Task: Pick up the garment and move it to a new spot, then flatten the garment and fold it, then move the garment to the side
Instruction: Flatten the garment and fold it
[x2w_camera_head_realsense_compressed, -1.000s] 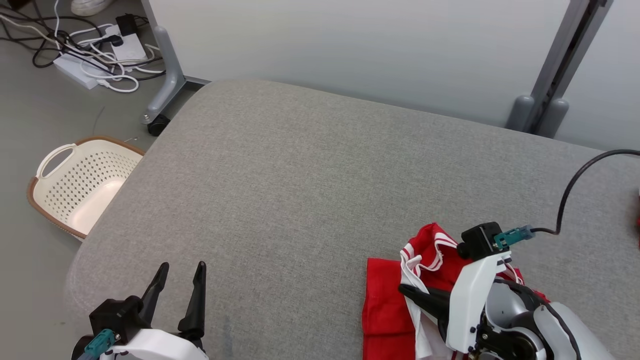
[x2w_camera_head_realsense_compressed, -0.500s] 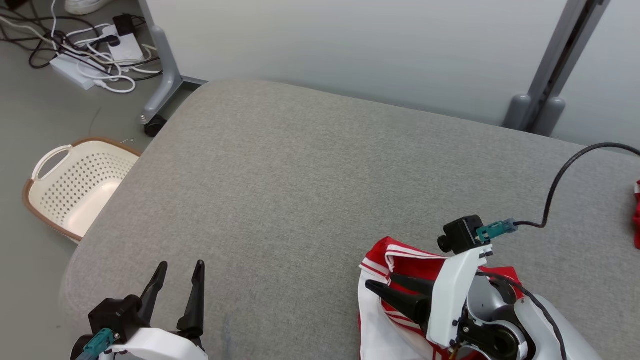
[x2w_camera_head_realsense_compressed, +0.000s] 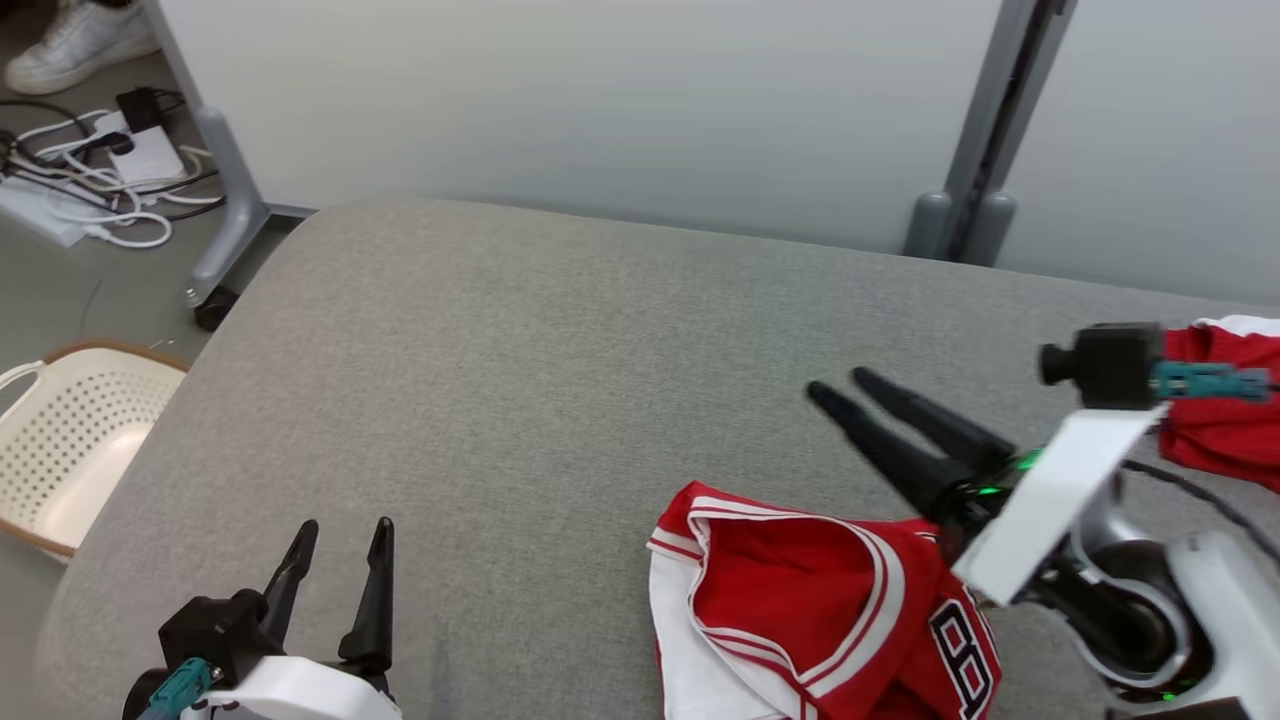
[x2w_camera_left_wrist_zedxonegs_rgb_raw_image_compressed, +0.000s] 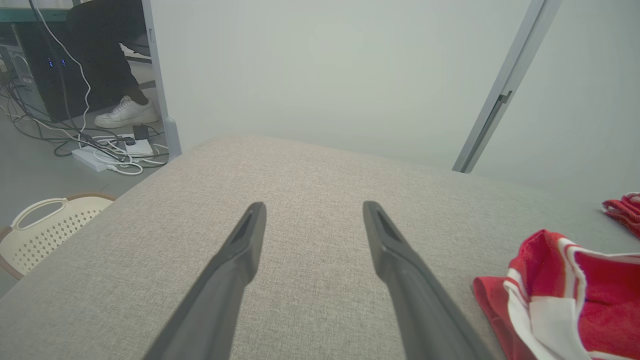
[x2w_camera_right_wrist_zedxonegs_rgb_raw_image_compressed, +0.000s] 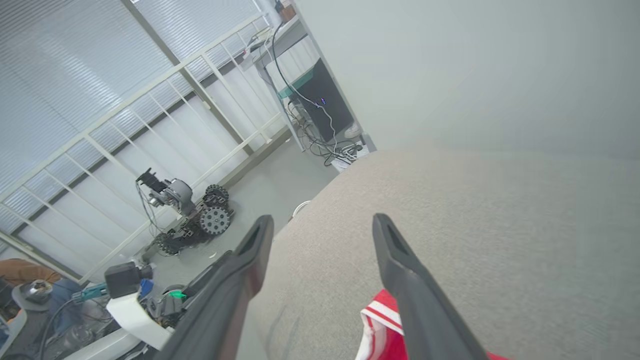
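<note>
Now the garment (x2w_camera_head_realsense_compressed: 790, 600), a red jersey with white striped trim (x2w_camera_head_realsense_compressed: 700, 520), lies in a loose heap on the grey padded surface (x2w_camera_head_realsense_compressed: 560, 380), close to the robot's side and a little right of the middle in the head view; one opening gapes upward and a dark printed number (x2w_camera_head_realsense_compressed: 960, 650) shows on its right part. The right gripper (x2w_camera_head_realsense_compressed: 838, 384) hangs above the surface just beyond the heap, apart from the cloth; its two dark fingers (x2w_camera_head_realsense_compressed: 880, 442) stand wide apart and carry nothing. The left gripper (x2w_camera_head_realsense_compressed: 343, 527) rests low at the near left, well apart from the garment; its fingers are also spread wide and empty.

I judge the jersey to be light, thin and fully limp; it will sag and stretch out when it is lifted, and it will not keep any shape by itself; the smooth sport fabric may slide between the fingers if only one layer is pinched. A better place to hold is the striped trim at the open edge, where the cloth is doubled and thicker; for flattening, two such points far from each other, one for each gripper, seem suitable. A second red cloth (x2w_camera_head_realsense_compressed: 1220, 430) lies at the far right; it should not be caught together.
</note>
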